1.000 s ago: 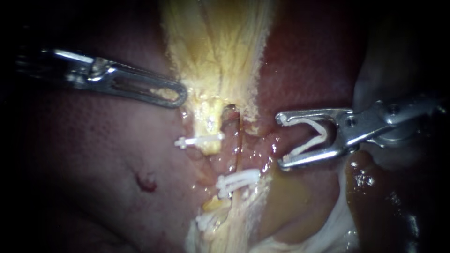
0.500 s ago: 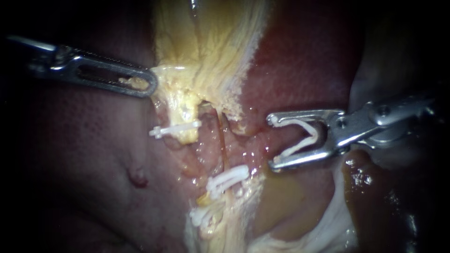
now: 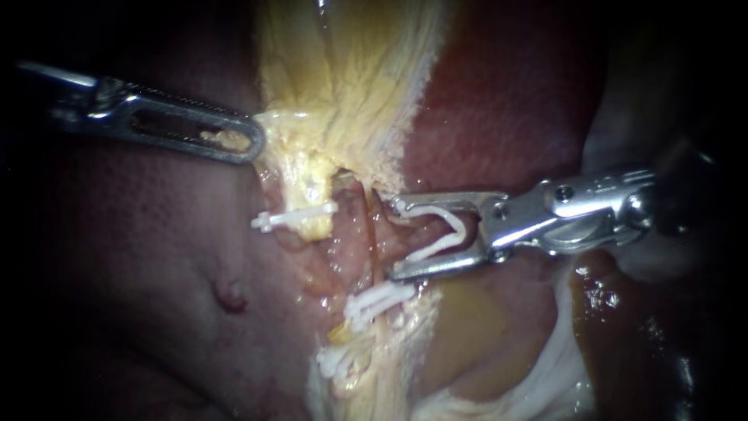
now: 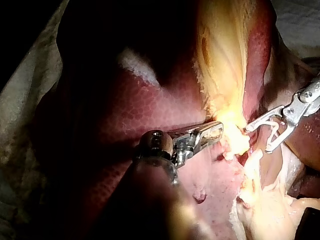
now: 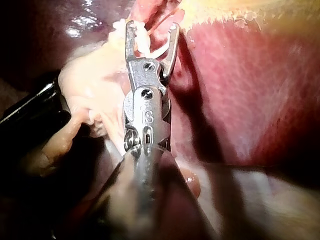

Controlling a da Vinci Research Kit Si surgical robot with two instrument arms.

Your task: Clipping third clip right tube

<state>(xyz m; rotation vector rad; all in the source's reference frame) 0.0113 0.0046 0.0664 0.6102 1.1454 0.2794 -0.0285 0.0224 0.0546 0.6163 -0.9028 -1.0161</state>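
White plastic shows between the jaws of our right instrument (image 3: 393, 238): a loaded clip (image 3: 433, 246), spread in a wide V. One leg lies along each jaw, so the jaws stand far apart with the clip held between them. The instrument comes in from the right edge of the endoscope view, and its tips reach the centre of the frame. There they sit just right of the right tube (image 3: 372, 234), a thin reddish strand running down the middle. We cannot tell whether the tube is already inside the V.

Low on the same tube, below the lower jaw, sit closed clips (image 3: 382, 298). More white plastic lies further down at the lower centre. Left of centre, a left clip (image 3: 296, 217) crosses a pale yellow stump (image 3: 313, 204).

Our left instrument (image 3: 249, 144) enters from the upper left. Its windowed jaws lie together on the edge of the yellow tissue (image 3: 351, 78) that hangs from the top centre (a scrap of it shows through the window). Dark red liver (image 3: 506, 101) lies on both sides.

In the left wrist view, our left instrument (image 4: 219, 129) has its tip in the yellow tissue (image 4: 225, 55). Our right instrument (image 4: 257, 140) sits just beyond, spread, with the loaded clip (image 4: 272, 127) in it.

In the right wrist view, the right instrument (image 5: 152, 25) is seen from behind, with the clip's white legs (image 5: 159, 49) between the jaws and wet tissue ahead.
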